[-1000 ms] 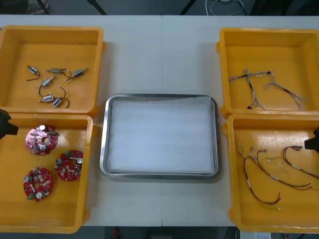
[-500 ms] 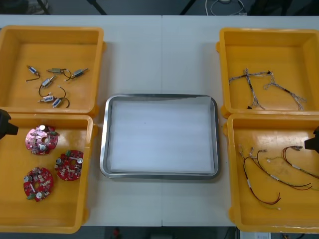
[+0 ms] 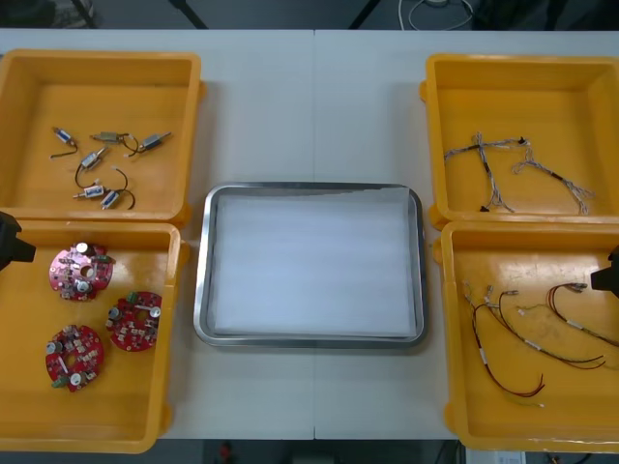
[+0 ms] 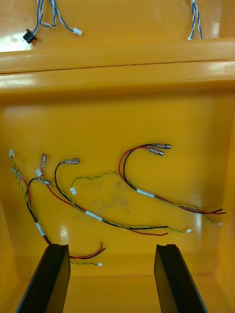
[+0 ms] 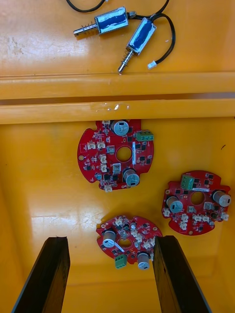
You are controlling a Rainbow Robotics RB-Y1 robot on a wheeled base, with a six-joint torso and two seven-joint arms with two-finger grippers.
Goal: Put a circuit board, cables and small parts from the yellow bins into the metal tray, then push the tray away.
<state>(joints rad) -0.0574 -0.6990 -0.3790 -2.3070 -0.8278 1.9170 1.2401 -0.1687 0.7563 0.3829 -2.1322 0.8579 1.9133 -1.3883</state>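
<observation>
Basically idle, nothing has moved since the earlier frames. Wrist views give the finger gaps: left pincer (image 5: 110,239) wide open, empty, over three round red circuit boards (image 5: 116,155) in the near left yellow bin (image 3: 29,387). The right pincer (image 4: 111,247) is equally spread, empty, over thin red and yellow cables (image 4: 142,191) in the near right bin (image 3: 453,387). Front view adds the metal tray (image 3: 201,280): shiny rim, white inside, centred on the tabletop (image 3: 309,106).
</observation>
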